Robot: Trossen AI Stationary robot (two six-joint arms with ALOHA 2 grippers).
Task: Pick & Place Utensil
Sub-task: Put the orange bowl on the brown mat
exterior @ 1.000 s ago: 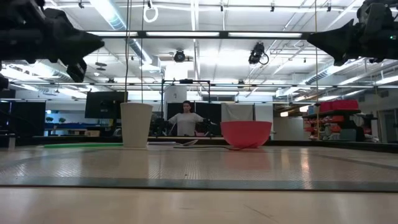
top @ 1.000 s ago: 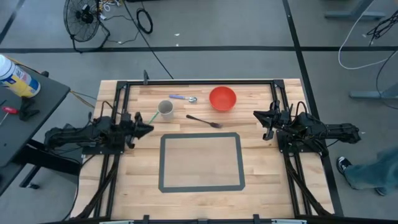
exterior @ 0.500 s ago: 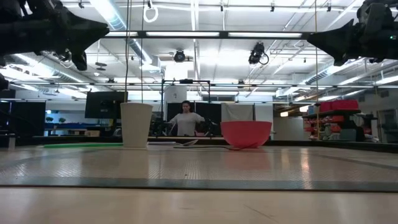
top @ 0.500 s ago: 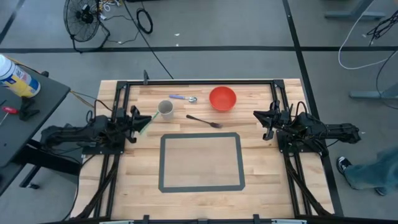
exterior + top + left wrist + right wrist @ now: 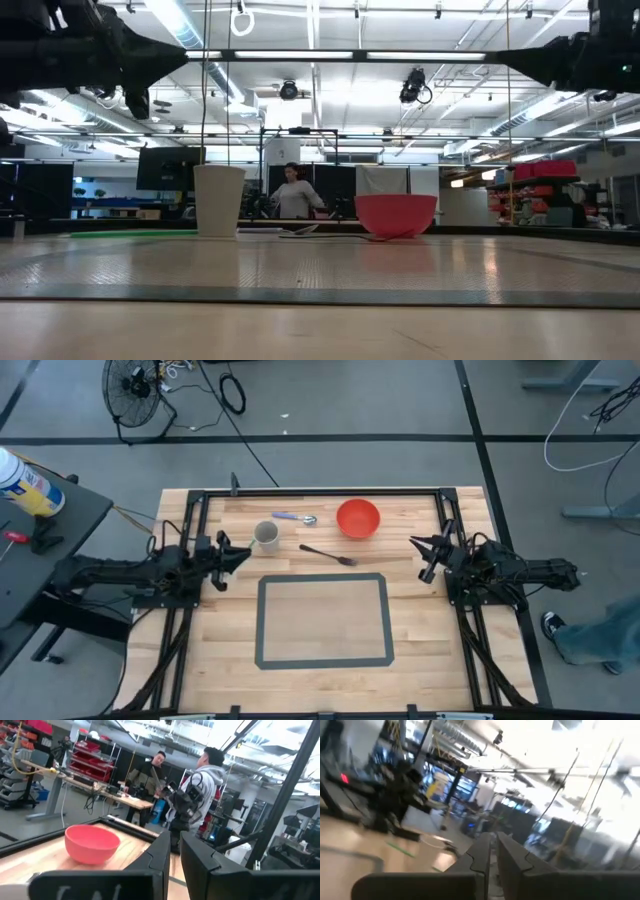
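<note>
A black fork (image 5: 328, 554) lies flat on the wooden table between the beige cup (image 5: 266, 535) and the red bowl (image 5: 358, 518). A spoon with a blue handle (image 5: 295, 517) lies by the far edge. My left gripper (image 5: 243, 553) hovers slightly open above the table, left of the cup and pointing right. My right gripper (image 5: 422, 552) hovers shut right of the bowl and points left. The left wrist view shows the bowl (image 5: 92, 842) past my left gripper (image 5: 173, 844). The right wrist view shows my right gripper (image 5: 493, 846), and a green utensil on the table.
A grey taped rectangle (image 5: 323, 620) marks the near middle of the table. A black frame (image 5: 320, 490) runs along the table's far edge and sides. People (image 5: 207, 785) stand in the room beyond the table. The cup (image 5: 219, 200) and the bowl (image 5: 395, 215) stand upright.
My left gripper has risen and turned about its own axis while staying left of the cup. My right gripper has also lifted a little and turned. The fork, spoon, cup and bowl have stayed where they were.
</note>
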